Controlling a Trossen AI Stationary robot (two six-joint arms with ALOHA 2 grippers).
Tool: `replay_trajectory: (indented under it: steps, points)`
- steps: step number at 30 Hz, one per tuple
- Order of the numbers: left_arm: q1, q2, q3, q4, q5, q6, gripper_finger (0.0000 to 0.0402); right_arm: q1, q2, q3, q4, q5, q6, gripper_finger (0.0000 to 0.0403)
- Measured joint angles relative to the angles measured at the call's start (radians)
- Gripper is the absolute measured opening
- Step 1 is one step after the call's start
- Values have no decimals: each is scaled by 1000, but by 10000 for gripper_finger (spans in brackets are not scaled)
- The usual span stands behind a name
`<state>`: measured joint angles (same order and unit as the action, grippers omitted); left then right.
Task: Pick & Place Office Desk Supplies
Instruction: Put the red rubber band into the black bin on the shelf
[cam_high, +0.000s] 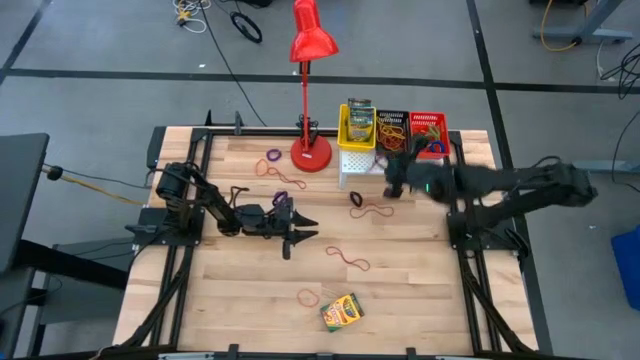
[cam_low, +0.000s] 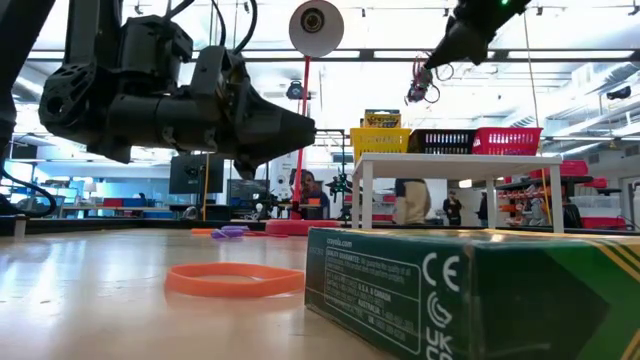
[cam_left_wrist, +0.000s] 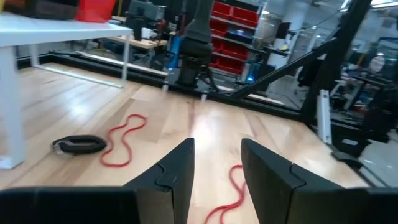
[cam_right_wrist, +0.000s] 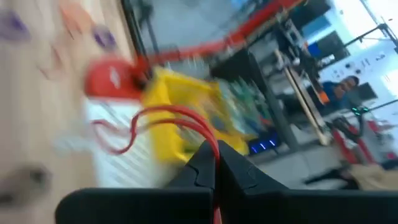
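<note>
My right pincer (cam_right_wrist: 214, 163), clenched on a red rubber band (cam_right_wrist: 163, 121) near the worktop's far edge, could snag it on the yellow basket (cam_right_wrist: 180, 112); my left pincer (cam_left_wrist: 216, 163) hangs released.

Red desk lamp (cam_high: 312, 60), white stand (cam_low: 455, 165)

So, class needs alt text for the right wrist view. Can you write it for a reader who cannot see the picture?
The right gripper has its fingers shut on a thin red rubber band, whose loop hangs out in front of them. Beyond it are a yellow basket holding crayon boxes and the red lamp base on the wooden table.
</note>
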<state>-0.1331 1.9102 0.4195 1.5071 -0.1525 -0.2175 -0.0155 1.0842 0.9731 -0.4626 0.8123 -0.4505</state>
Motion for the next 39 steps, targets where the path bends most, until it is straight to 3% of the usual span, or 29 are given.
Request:
replay_trajectory:
  steps: [7,14,21,27,39]
  points:
    - [-20,0,7,6,57,-2,138,-295,9,89,-44,-119,-272,0]
    - [-25,0,9,8,52,0,138,-520,84,86,-29,-357,-336,0]
    - [-25,0,9,8,49,-9,138,-574,226,86,-6,-348,-463,1]
    - [-25,0,9,8,49,-18,138,-578,258,86,-33,-333,-499,16]
    - [-23,0,9,8,14,-29,138,-570,256,86,-59,-254,-402,155]
